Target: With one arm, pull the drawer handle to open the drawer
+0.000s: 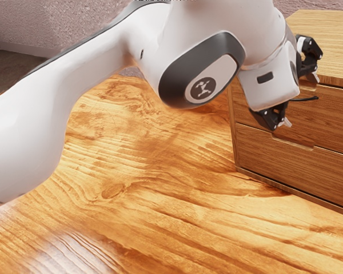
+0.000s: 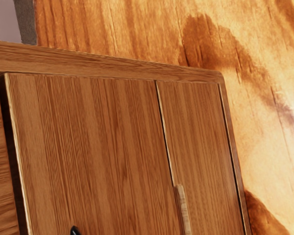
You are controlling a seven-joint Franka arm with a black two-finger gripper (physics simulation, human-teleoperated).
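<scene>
In the exterior view, the gripper [image 1: 277, 121] is seen at the front of a wooden cabinet [image 1: 326, 28], low against the upper drawer [image 1: 331, 117]. It is spread, and is only partly masked by the white arm [image 1: 74, 97]. The thin dark handle [image 1: 306, 98] is found between the gripper's fingers and is stretched away from them across the drawer front; contact between the two cannot be made out. Just below the gripper a lower drawer [image 1: 297, 165] is seen, with a pale grip [image 1: 294, 141] along its upper edge. On the arm's round joint cap a small white figure-like emblem [image 1: 203, 87] is printed on a dark disc. A grained wood surface [image 1: 160, 200] is spread under the arm.

In the wrist view, the drawer [image 2: 88, 156] is met close ahead of the hand, with a dark tip of the handle [image 2: 75, 230] nearest the hand. Beside it lie the lower drawer [image 2: 198, 147] and its pale grip [image 2: 183, 208]; the wood surface [image 2: 264, 98] is seen beyond the cabinet [image 2: 88, 58].
</scene>
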